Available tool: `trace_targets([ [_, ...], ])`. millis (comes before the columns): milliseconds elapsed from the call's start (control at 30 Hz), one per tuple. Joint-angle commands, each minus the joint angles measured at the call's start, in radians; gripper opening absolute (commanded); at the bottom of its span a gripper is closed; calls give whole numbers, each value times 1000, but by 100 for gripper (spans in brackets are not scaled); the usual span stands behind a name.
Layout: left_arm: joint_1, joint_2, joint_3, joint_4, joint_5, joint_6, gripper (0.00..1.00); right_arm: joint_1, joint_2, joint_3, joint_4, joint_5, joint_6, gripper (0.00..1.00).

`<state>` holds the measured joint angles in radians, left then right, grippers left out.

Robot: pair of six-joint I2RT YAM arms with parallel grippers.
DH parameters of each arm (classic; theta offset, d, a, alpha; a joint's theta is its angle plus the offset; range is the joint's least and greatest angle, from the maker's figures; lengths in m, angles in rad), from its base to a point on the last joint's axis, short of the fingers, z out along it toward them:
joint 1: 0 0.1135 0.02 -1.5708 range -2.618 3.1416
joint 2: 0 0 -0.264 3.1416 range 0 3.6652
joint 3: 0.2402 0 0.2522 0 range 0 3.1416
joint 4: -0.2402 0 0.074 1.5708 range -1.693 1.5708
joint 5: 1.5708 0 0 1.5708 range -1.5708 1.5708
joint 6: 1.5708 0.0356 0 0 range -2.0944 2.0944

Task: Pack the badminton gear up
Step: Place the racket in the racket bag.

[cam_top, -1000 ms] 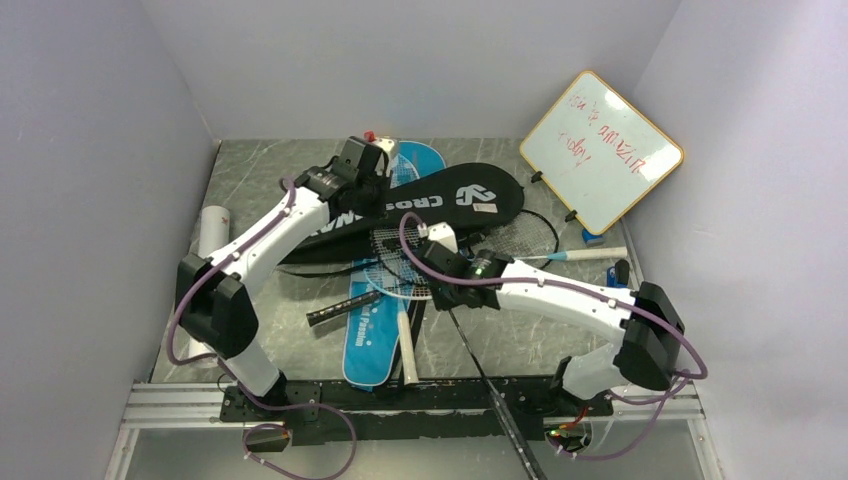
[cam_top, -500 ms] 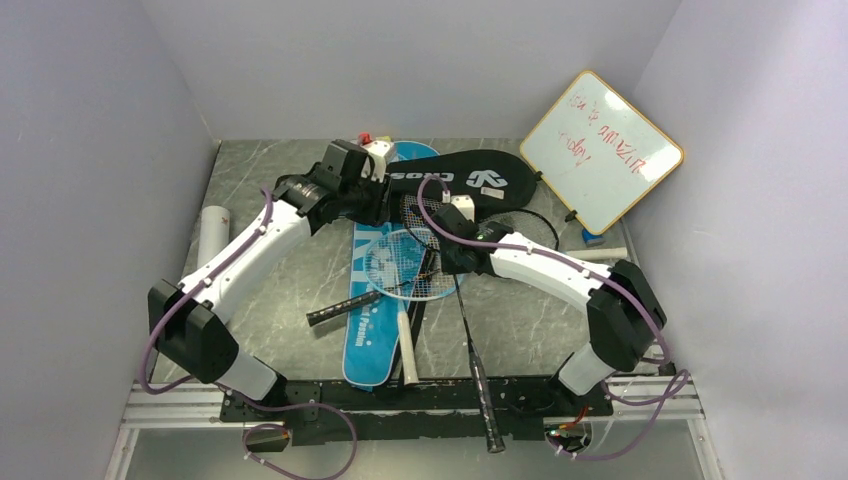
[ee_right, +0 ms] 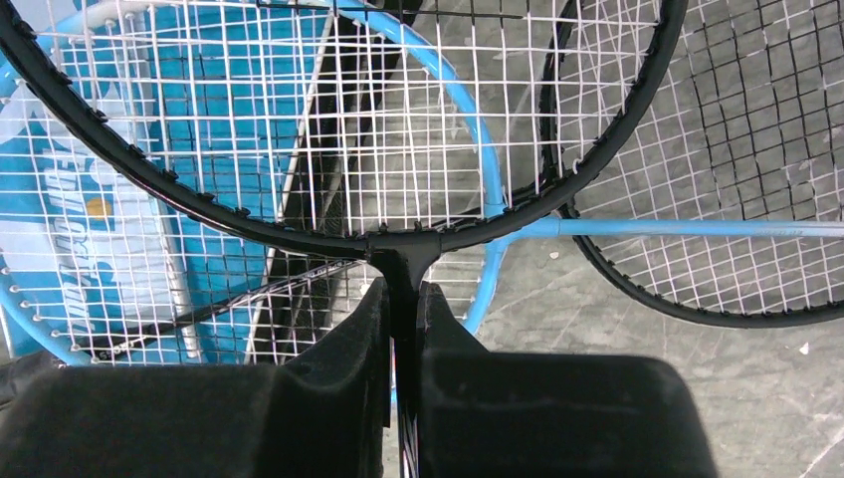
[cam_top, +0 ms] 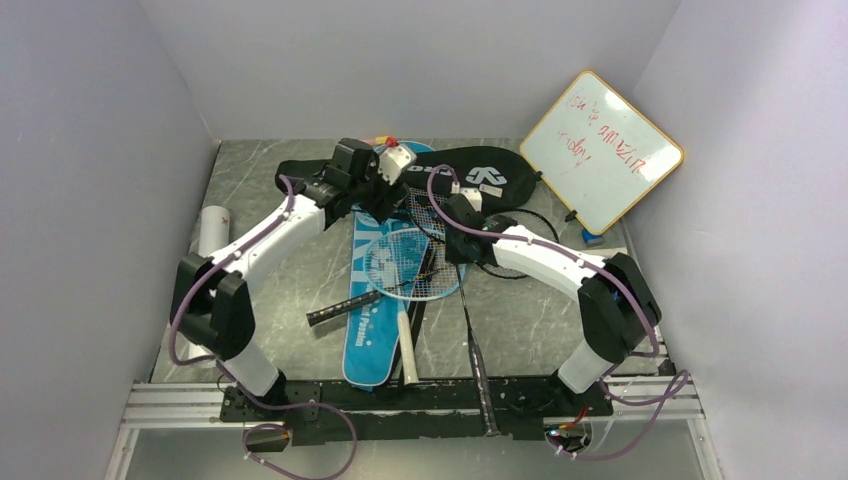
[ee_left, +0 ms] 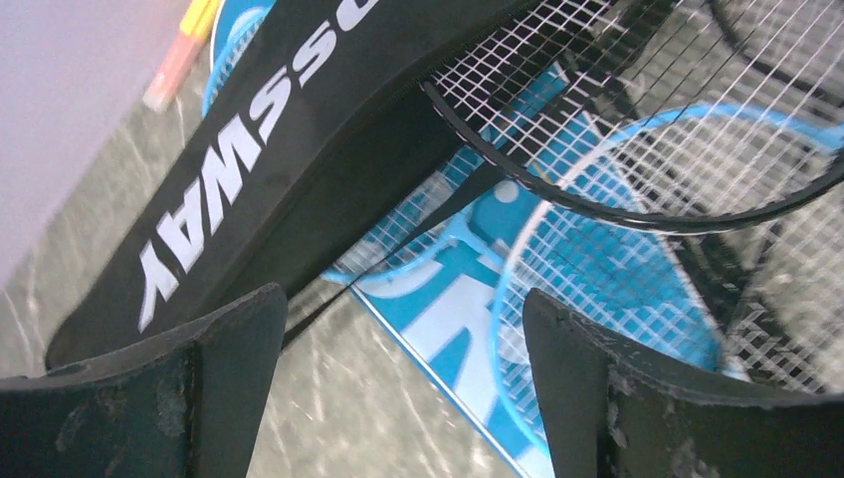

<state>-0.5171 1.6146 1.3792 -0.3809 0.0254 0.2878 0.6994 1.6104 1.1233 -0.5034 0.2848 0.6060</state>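
Nearest, the black-framed racket had its handle at the near edge of the table. Its shaft ran up to the right gripper, clenched on the throat just below the head.

Judged: light, stiff frame, whippy shaft. A throat hold steers the head well, but the strings could snag the light-blue-framed racket beneath, on the blue bag.

Farther on, the left gripper stood released, holding nothing, at the black bag. The bag looked soft and floppy; best pinched at its mouth rim.
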Motion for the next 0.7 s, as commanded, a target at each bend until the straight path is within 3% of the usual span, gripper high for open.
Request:
trace_targets([
  [0,34,68,1,122,152,344,89,-23,5,4,81,-11,7,0],
  [200,140,239,131,110,395,457,83,-29,28,18,93,-29,8,0],
  [333,148,270,108,251,384,544,85,-32,31,15,101,-39,5,0],
  [667,160,448,243,247,360,643,86,-41,37,9,118,-66,8,0],
])
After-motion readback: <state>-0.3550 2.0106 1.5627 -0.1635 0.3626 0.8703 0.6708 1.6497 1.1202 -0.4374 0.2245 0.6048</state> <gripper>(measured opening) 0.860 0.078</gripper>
